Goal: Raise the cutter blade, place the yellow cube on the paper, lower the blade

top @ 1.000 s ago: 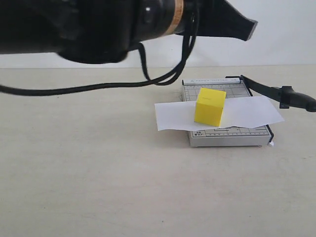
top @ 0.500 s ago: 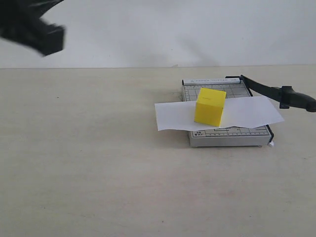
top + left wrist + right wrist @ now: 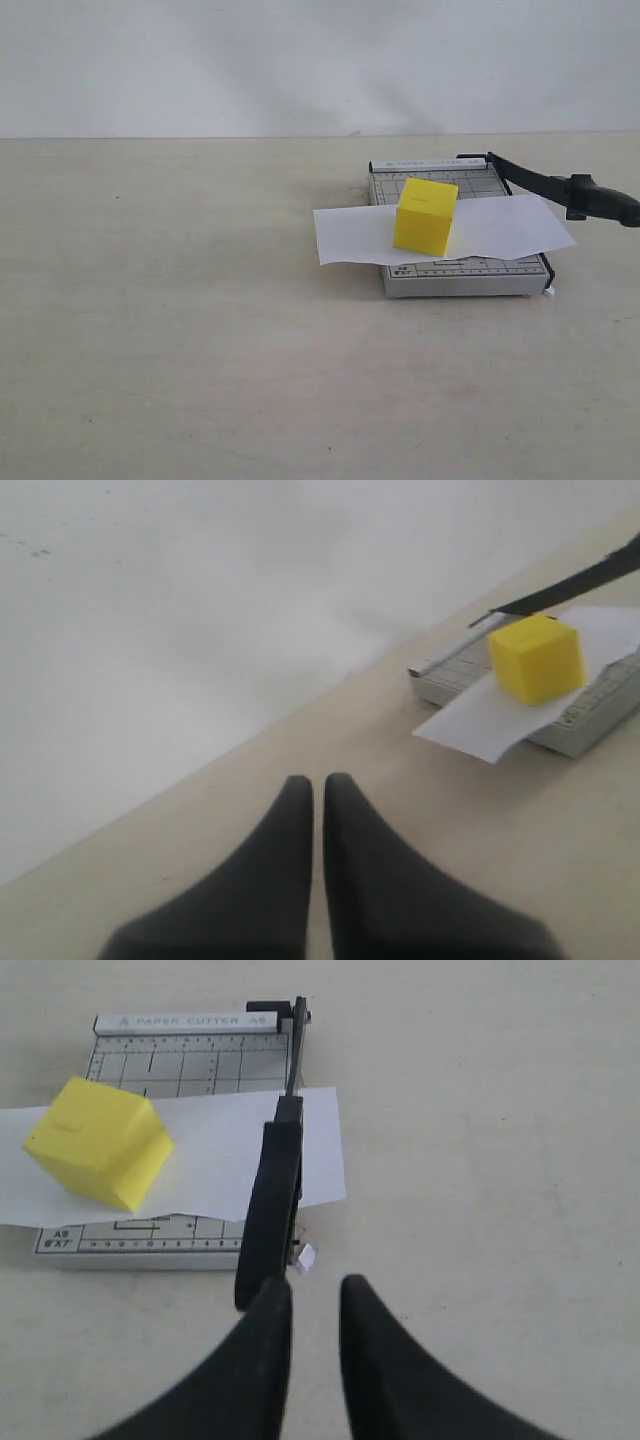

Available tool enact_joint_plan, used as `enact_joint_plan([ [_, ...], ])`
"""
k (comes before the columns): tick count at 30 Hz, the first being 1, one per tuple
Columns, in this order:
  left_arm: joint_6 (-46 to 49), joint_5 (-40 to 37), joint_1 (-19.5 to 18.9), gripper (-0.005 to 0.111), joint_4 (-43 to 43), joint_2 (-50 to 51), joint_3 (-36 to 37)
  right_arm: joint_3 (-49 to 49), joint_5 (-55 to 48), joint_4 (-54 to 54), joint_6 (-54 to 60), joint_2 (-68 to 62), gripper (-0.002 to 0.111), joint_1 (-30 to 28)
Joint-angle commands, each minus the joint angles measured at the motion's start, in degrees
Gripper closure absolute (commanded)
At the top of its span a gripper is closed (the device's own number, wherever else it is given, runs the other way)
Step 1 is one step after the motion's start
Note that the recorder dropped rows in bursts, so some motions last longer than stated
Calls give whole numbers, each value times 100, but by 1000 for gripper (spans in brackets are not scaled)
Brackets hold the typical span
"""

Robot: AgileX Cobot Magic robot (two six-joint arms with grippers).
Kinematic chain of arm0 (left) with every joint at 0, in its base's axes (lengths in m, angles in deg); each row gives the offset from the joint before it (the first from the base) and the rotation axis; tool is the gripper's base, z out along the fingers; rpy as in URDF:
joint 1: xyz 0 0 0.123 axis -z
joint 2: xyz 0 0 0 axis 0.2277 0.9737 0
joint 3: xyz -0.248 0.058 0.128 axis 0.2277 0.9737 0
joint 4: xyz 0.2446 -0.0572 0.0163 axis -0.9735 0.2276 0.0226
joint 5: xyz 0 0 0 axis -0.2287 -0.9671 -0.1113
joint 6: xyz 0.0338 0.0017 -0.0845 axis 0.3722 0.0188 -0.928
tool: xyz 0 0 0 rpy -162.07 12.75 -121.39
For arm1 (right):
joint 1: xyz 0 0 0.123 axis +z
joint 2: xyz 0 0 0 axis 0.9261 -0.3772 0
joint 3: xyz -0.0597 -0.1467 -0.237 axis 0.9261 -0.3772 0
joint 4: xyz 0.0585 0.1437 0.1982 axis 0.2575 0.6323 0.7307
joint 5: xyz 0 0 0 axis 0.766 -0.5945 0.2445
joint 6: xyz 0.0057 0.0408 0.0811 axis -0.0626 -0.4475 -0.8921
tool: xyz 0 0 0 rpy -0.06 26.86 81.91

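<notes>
The yellow cube stands on the white paper, which lies across the grey cutter board. The cutter blade is tilted up off the board, its thick handle out past the board's right edge. In the left wrist view my left gripper is shut and empty, well away from the cube, paper and board. My right gripper is slightly open and holds nothing, just in front of the blade handle, with the cube, paper and board beyond. Neither gripper shows in the exterior view.
A tan tabletop stretches left and in front of the cutter, against a plain white wall. A small white scrap lies by the board's corner near the blade handle.
The dark left arm, which crossed the top of the exterior view, has swung away to the upper left and out of view. Cube, paper and blade have not moved.
</notes>
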Motion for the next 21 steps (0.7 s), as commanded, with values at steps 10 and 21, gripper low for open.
enact_joint_plan([
  [10, 8, -1494, -12, 102, 1212, -813, 316, 1038, -416, 521, -61, -1784, 46, -7],
  [21, 18, -1491, -12, 102, 1210, -813, 316, 1049, -456, 1043, 238, -2396, 46, -7],
])
